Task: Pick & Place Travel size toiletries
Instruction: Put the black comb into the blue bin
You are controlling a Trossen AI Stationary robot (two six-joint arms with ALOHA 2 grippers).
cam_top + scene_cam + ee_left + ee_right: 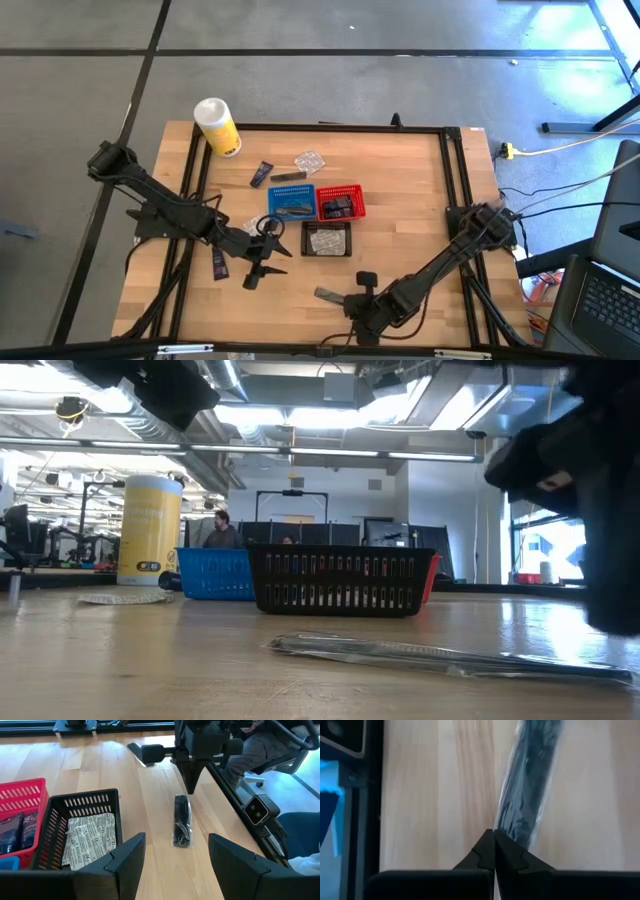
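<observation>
A black piece in a clear crinkly packet (181, 820) lies flat on the wood near the table's front edge (365, 277). My right gripper (192, 790) is shut and points down, its tips at the packet's far end (512, 820). Farther left over the table, my left gripper (175, 865) hangs open with nothing between its fingers (258, 272). A grey tube (328, 294) lies beside the right gripper. The black basket (80, 805) holds bandage packets (92, 840). The red basket (22, 795) holds navy sachets. My right gripper's shut fingertips (495, 842) stand at the end of the clear packet (506, 827), coming from above and slanting down. Whether they touch it I cannot tell. The packet lies flat on the table.
The blue (291, 202), red (341, 202) and black (327, 238) baskets stand mid-table. Behind them lie a navy tube (261, 174), a grey tube (287, 176) and a clear packet (310, 160). A white-and-yellow canister (217, 126) stands far left. A navy sachet (219, 263) lies under my left arm.
</observation>
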